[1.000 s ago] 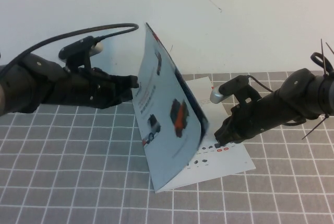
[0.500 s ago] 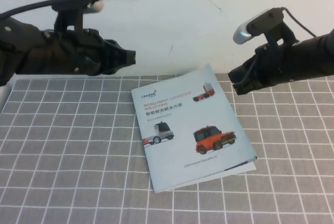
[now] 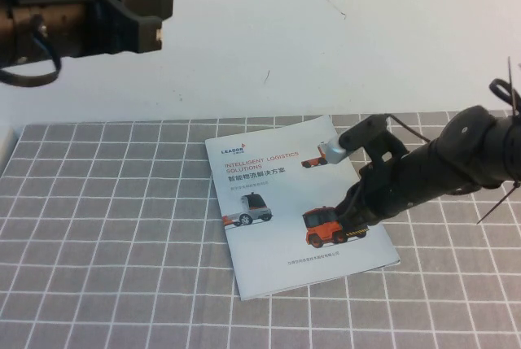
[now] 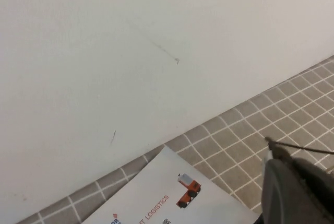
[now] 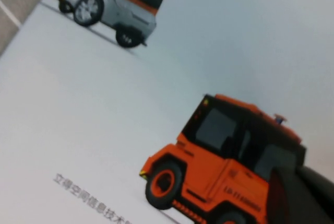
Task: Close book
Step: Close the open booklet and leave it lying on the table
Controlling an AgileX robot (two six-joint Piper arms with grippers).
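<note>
right tool at orange truck on closed book; left tool aloft

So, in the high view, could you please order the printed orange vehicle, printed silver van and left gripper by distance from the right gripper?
1. Printed orange vehicle, beside the right gripper on the pale blue book.
2. Printed silver van, cover's left side.
3. Left gripper, high at far left.

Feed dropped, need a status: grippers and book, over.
Left gripper high, off the book. Right gripper low at its cover. Closed, lying flat. Nothing blocking.
</note>
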